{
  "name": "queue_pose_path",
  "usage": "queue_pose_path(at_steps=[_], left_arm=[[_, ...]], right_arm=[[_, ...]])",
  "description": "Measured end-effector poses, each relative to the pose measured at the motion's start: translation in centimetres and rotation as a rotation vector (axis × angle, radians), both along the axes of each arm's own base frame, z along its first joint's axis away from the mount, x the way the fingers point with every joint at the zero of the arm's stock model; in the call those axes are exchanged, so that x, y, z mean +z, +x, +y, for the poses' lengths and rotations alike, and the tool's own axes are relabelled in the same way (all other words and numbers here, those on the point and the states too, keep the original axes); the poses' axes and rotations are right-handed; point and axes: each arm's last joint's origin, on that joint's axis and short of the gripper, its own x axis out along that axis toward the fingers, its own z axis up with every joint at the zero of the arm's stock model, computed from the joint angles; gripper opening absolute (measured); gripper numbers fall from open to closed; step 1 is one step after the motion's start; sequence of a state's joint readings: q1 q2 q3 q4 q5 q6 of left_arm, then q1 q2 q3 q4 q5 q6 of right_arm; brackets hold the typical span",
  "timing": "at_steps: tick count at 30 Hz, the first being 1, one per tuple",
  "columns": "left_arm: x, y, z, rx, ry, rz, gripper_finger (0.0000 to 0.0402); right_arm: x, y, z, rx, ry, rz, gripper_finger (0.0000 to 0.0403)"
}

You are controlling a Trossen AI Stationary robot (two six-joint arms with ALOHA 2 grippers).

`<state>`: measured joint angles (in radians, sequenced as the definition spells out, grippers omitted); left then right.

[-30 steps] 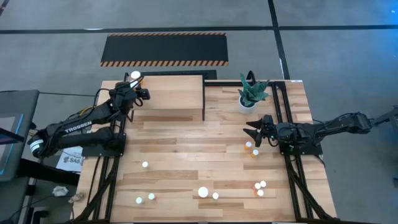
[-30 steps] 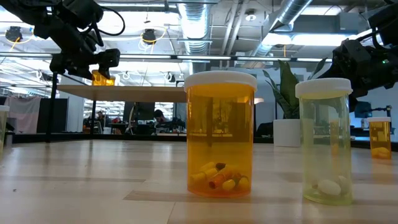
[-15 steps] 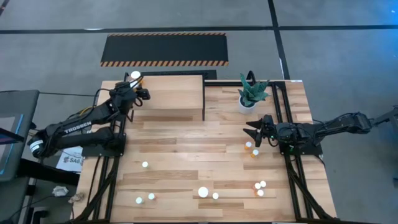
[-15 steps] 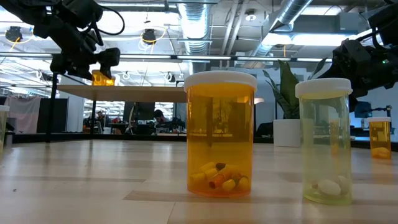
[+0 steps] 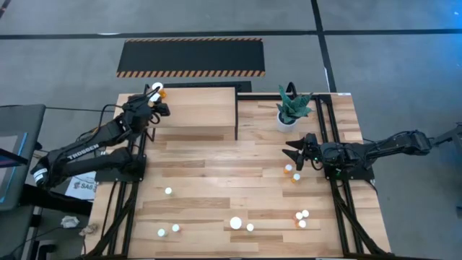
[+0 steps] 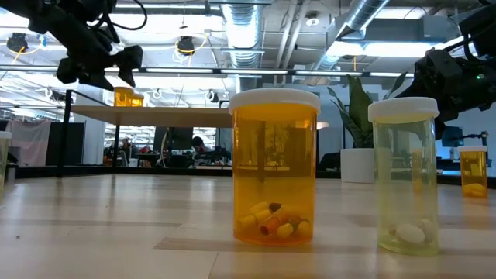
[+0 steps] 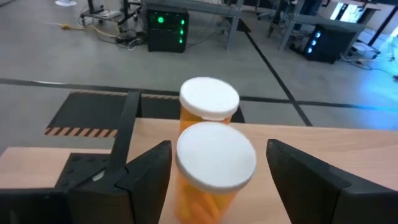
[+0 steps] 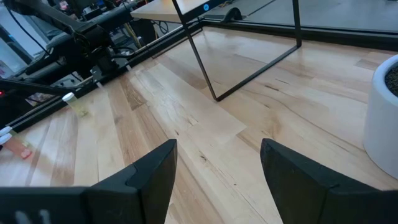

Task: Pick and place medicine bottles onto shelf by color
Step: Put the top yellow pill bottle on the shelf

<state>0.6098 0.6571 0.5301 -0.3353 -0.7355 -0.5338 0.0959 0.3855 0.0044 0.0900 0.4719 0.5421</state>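
Observation:
Two orange medicine bottles with white caps stand one behind the other at the far left corner of the light-wood shelf (image 5: 198, 108), the nearer bottle (image 7: 214, 168) in front of the farther one (image 7: 208, 102). They also show in the high view (image 5: 157, 89). My left gripper (image 7: 217, 171) is open, with one finger on either side of the nearer bottle and not touching it. My right gripper (image 5: 292, 152) is open and empty above the table's right part, close to two small bottles (image 5: 291, 172).
Several small bottles stand along the table's near part (image 5: 236, 223), (image 5: 168, 191), (image 5: 302, 217). In the low view a large orange bottle (image 6: 275, 167) and a yellowish one (image 6: 404, 174) stand close up. A white pot with a green plant (image 5: 290, 110) stands right of the shelf.
My left gripper has opened a little wider, staying around the nearer orange bottle. The bottles stand where they were on the shelf.

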Motion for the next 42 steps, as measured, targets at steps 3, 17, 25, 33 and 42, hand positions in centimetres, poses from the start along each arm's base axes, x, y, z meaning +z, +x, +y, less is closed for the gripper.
queue_pose_path(at_steps=[3, 17, 25, 33, 42], left_arm=[[0.1, 0.0, -0.1, -0.021, -0.016, 0.010, 0.0249], [2.2, 0.1, -0.9, -0.073, -0.009, 0.053, 0.0250], [5.3, -0.2, -2.2, -0.136, 0.065, 0.043, 0.0250], [6.2, 1.0, -4.1, -0.455, 0.016, -0.003, 0.0249], [6.7, 3.7, -6.4, -0.638, 0.074, -0.051, 0.0249]], right_arm=[[0.0, 0.0, 0.0, 0.000, 0.000, -0.001, 0.0256], [0.0, 0.0, 0.0, 0.000, 0.000, 0.000, 0.0256], [0.0, 0.0, 0.0, 0.000, 0.000, 0.000, 0.0256], [0.0, 0.0, 0.0, 0.000, 0.000, 0.000, 0.0256], [0.0, 0.0, 0.0, 0.000, 0.000, 0.000, 0.0256]])
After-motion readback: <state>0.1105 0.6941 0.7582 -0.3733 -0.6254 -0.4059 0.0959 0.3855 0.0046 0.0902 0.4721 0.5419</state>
